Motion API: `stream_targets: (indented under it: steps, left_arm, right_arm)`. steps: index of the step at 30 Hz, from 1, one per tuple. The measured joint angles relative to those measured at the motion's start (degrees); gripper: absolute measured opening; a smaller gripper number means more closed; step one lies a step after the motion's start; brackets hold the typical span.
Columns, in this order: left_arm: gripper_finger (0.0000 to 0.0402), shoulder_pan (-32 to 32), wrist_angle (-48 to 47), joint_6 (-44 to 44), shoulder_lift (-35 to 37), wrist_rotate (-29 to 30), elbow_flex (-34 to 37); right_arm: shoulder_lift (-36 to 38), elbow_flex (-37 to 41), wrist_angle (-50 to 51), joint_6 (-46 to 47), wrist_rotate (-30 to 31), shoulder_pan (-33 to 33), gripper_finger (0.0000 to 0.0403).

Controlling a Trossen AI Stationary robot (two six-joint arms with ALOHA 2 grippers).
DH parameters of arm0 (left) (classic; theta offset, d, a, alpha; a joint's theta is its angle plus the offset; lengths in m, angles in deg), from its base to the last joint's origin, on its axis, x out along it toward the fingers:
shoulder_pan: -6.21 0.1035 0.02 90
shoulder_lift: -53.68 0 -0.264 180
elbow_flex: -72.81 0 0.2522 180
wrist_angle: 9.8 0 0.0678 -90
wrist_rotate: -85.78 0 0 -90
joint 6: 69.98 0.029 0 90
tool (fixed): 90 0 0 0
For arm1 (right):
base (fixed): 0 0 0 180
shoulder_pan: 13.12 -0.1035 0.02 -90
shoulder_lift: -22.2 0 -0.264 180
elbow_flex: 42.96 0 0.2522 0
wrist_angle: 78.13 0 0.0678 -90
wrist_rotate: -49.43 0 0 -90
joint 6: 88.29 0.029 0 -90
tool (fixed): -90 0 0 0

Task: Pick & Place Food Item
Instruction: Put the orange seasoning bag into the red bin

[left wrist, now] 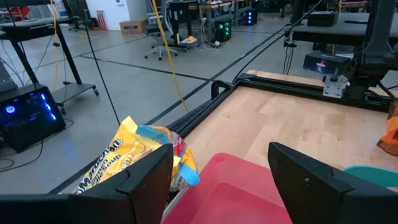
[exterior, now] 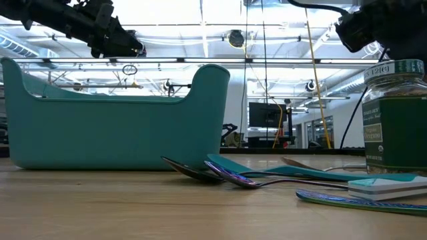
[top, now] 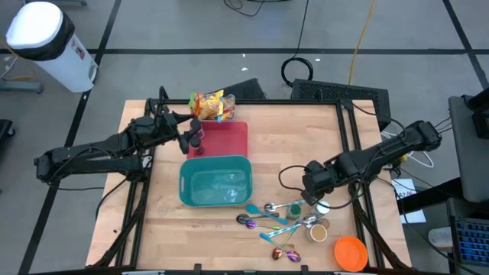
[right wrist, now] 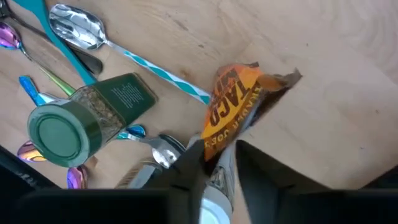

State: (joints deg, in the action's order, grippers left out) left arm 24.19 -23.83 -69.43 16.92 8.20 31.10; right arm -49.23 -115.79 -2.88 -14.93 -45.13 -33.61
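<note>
about to pinch the taco packet [right wrist: 239, 102] by its lower edge, right gripper [right wrist: 219, 163] fingers closing on it beside the green jar [right wrist: 87, 121]; light, crinkly, slippery. left gripper [left wrist: 214, 180] fingers released.

Surfaces at my right gripper [right wrist: 219, 163]:
Matt, pale wood table [right wrist: 348, 81]; crinkled, glossy foil taco packet [right wrist: 231, 106]; mirror-polished metal spoons [right wrist: 76, 26]; glass spice jar [right wrist: 93, 121] with smooth green plastic lid.
</note>
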Motion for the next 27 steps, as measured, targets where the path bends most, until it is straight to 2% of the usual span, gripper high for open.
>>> stream_targets:
  steps: [3, 5, 10, 18, 23, 27]
  left_arm:
    - [0.0271, 0.00, 0.00, 0.00, 0.00, 0.00, 0.00]
    - [0.0271, 0.00, 0.00, 0.00, 0.00, -0.01, 0.00]
    - [0.0271, 0.00, 0.04, 0.00, 0.00, -0.02, 0.00]
    - [0.0271, 0.00, 2.13, -0.68, 0.00, -0.17, 0.00]
    - [0.0271, 0.00, 2.65, -2.35, -0.48, -2.35, 0.00]
    - [0.0271, -0.02, 6.31, -4.51, -4.26, -5.46, 0.00]
  right_arm:
    - [0.00, 0.00, 0.02, -1.84, 0.66, 0.00, 0.0025]
    - [0.00, 0.00, -0.02, -3.61, 1.99, 0.19, 0.0007]
    - [0.00, 0.00, -0.45, -9.63, 7.17, 1.38, 0.0005]
    - [0.02, 0.00, -2.82, -25.04, 18.17, 6.88, 0.0001]
    - [0.31, 0.02, -9.18, -38.22, 22.58, 11.93, 0.0000]
    - [0.65, 0.04, -17.52, -52.68, 22.46, 16.03, 0.0000]
